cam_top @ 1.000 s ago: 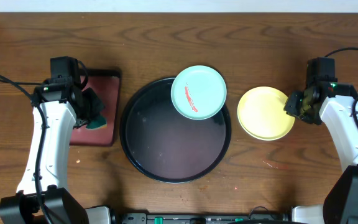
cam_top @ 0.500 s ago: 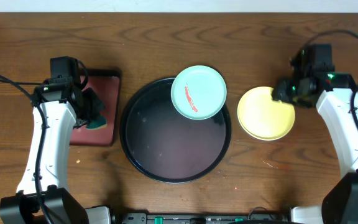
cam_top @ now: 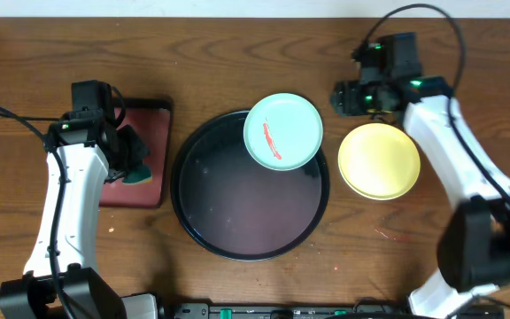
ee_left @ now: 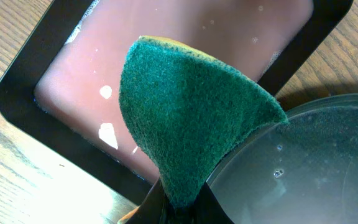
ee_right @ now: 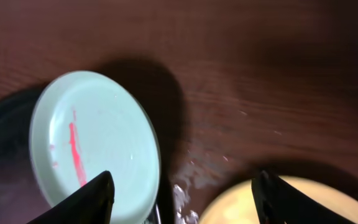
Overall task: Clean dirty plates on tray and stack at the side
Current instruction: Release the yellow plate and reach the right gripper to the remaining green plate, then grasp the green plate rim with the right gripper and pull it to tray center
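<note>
A mint-green plate (cam_top: pixel 282 131) with a red smear lies on the far right rim of the round black tray (cam_top: pixel 237 221); it also shows in the right wrist view (ee_right: pixel 95 146). A pale yellow plate (cam_top: pixel 379 161) lies on the table to the right of the tray. My right gripper (cam_top: pixel 348 96) is open and empty, between the two plates at the back (ee_right: pixel 182 196). My left gripper (cam_top: pixel 131 159) is shut on a green sponge (ee_left: pixel 191 118) over the red tray.
A small rectangular dark red tray (cam_top: pixel 140 155) with soapy water stands left of the black tray; it shows in the left wrist view (ee_left: pixel 166 56). Wet foam spots lie on the table between the plates (ee_right: pixel 182 199). A cable (cam_top: pixel 7 120) runs at the far left.
My right arm has swung from the right side of the yellow plate to the left and back, and now sits between the two plates. The left arm has not moved.
</note>
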